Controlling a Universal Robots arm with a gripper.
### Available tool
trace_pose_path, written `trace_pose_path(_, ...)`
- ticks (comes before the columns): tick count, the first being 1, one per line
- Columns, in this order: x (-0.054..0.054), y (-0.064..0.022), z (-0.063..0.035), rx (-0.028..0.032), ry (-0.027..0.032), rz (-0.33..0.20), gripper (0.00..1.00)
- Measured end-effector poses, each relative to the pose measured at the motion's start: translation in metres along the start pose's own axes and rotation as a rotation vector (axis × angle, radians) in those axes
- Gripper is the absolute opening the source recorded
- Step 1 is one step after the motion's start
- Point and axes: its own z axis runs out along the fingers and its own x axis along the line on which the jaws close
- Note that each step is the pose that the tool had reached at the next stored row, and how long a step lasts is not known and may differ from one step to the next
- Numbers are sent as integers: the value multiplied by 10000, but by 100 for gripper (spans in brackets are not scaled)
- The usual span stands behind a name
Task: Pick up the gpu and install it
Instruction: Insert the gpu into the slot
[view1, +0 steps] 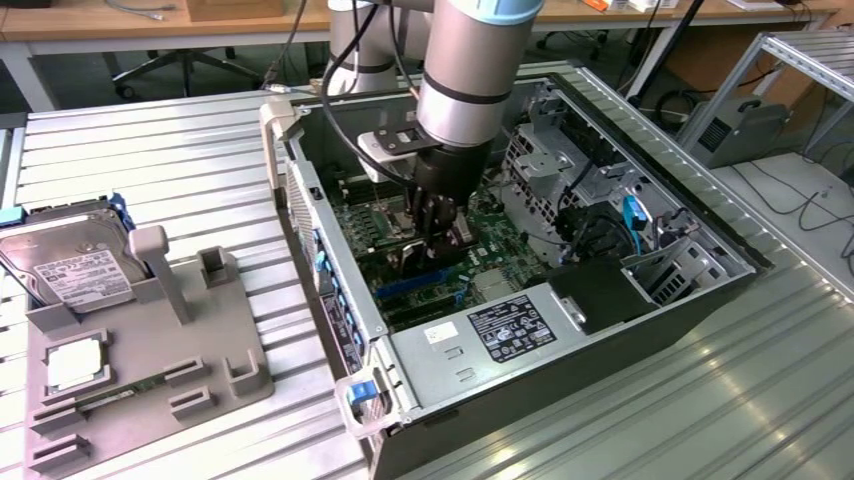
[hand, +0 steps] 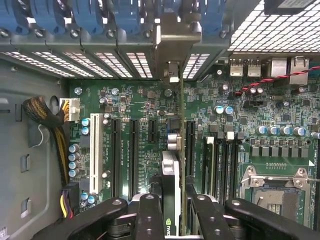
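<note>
Wrist view: computer case (hand: 25, 100) holds motherboard (hand: 125, 102); hand (hand: 173, 212) grips gpu (hand: 171, 175) inside it

Ribbed metal table (view1: 134, 150): open PC case (view1: 601, 375), grey fixture tray (view1: 147, 350) on top.

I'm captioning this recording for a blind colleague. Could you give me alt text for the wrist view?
The claw grips the gpu edge-on over the green motherboard inside an open computer case, running parallel to the long black expansion slots. An empty CPU socket and a bundle of yellow and black cables lie off to opposite sides.
</note>
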Motion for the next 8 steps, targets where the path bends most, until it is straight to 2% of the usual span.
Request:
trace_pose_path(6,1,-10,-18,5,5,-2,27)
trace_pose_path(8,3,-15,-50,36,4,2,27)
